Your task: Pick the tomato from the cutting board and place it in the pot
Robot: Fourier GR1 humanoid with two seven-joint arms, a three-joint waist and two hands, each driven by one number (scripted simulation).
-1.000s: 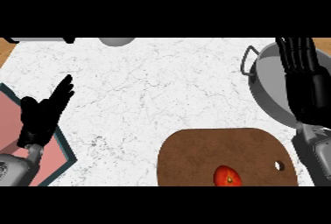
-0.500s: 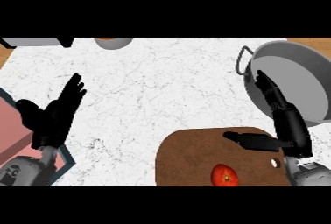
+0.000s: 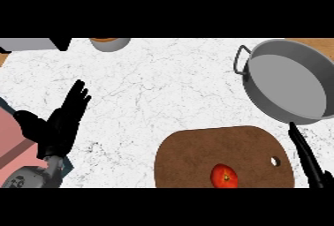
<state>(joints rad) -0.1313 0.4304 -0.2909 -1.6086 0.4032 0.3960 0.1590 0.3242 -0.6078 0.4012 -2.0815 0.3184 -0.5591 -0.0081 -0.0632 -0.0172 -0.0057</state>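
A: Start with the fingers. What do they hold?

B: Nothing. The right hand [image 3: 306,156] shows only as straight fingers, held together, at the lower right edge, over the white surface just right of the cutting board [image 3: 209,148]. The left hand [image 3: 62,121] rests open at the left, fingers up and spread, well apart from everything in the task.

A: And the tomato?

B: The tomato [image 3: 225,175] sits on the board near its lower edge, left of the board's hanging hole, apart from the right hand. The pot [image 3: 261,95] stands on the white surface [image 3: 163,88] just beyond the board's far right corner, with nothing visible inside.

A: So which step is this?

B: I'd judge it the reach, before any grasp. Next the right hand must shift left over the tomato, open thumb from fingers, come down and close around it, then lift it toward the pot.
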